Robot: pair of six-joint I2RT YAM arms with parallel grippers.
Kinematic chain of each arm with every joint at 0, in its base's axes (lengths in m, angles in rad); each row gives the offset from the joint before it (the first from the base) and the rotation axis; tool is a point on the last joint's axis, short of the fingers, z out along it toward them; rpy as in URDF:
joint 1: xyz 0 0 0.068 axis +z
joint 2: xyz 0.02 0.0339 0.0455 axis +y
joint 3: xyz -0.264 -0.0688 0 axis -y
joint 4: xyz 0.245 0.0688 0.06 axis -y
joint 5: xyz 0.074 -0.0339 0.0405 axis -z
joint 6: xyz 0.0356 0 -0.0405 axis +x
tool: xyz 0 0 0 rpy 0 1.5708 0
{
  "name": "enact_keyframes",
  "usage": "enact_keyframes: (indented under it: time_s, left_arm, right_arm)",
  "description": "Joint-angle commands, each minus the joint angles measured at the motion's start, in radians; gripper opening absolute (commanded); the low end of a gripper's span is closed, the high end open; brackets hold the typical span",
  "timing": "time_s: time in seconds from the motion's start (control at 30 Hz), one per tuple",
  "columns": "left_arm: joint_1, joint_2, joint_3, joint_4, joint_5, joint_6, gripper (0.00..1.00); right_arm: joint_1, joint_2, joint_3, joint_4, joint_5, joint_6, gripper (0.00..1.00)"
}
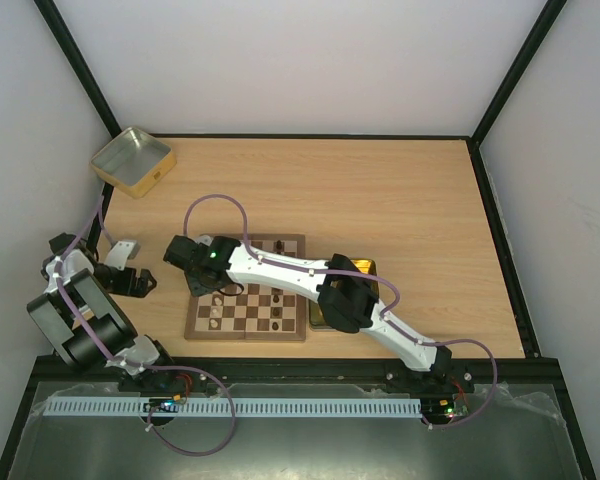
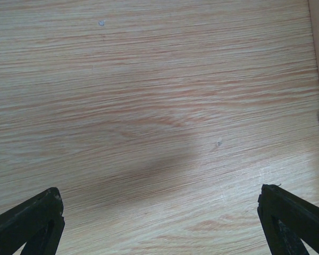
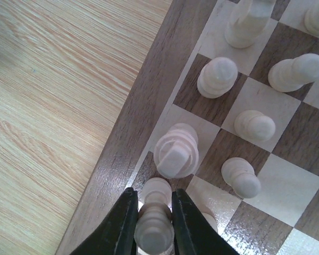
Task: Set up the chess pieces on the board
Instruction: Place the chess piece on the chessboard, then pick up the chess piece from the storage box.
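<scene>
The right tool (image 3: pixel 154 192) is narrow, with a finger on each side of a pale piece (image 3: pixel 153 229) and no gap showing on either side. Whether the fingers are pressing or only flanking it, I cannot tell. The piece sits in the edge column of the board (image 3: pixel 122 149), on what looks like a dark square just inside the brown rim. It lies directly between the fingers, not off to either side. Its long axis runs up toward the wrist camera, base on the board and head nearest the lens, so it appears upright. A broader pale piece (image 3: pixel 175 151) stands just beyond it in the same column, with more pale pieces further in.

The coming move looks like a straight lift away along that axis. Any sideways drift could knock the piece or its neighbour.

The left tool (image 2: pixel 159 191) is spread wide over bare worktop (image 2: pixel 149 95), well apart from the board, so the right arm is much the nearer.
</scene>
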Motion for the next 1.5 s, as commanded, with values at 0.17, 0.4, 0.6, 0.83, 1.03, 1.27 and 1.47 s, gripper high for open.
enact_keyframes:
  time_s: [0.17,0.4,0.6,0.83,1.03,1.27,1.47]
  left_arm:
    - [0.018,0.015,-0.024,-0.003,0.023,0.034,0.99]
    - [0.02,0.018,-0.029,-0.003,0.024,0.037,0.99]
    - [0.02,0.017,-0.034,-0.007,0.023,0.039,0.99]
    - [0.02,0.004,-0.034,-0.017,0.021,0.039,0.99]
    - [0.027,-0.021,-0.047,-0.023,0.013,0.045,0.99]
    - [0.034,-0.057,-0.055,-0.029,0.008,0.059,0.99]
    - [0.034,-0.063,-0.041,-0.051,0.02,0.048,0.99]
  right_arm:
    - [-0.001,0.016,-0.001,0.011,0.013,-0.006,0.25]
    - [-0.001,0.005,0.003,0.018,0.008,0.0,0.29]
    - [-0.002,-0.044,0.003,0.009,0.023,0.003,0.3]
    - [-0.002,-0.132,-0.057,0.041,0.014,0.01,0.35]
    - [-0.004,-0.258,-0.165,0.075,0.075,0.027,0.49]
    - [-0.095,-0.591,-0.586,0.135,0.205,0.099,0.57]
    - [-0.234,-0.864,-1.062,0.239,0.195,0.151,0.48]
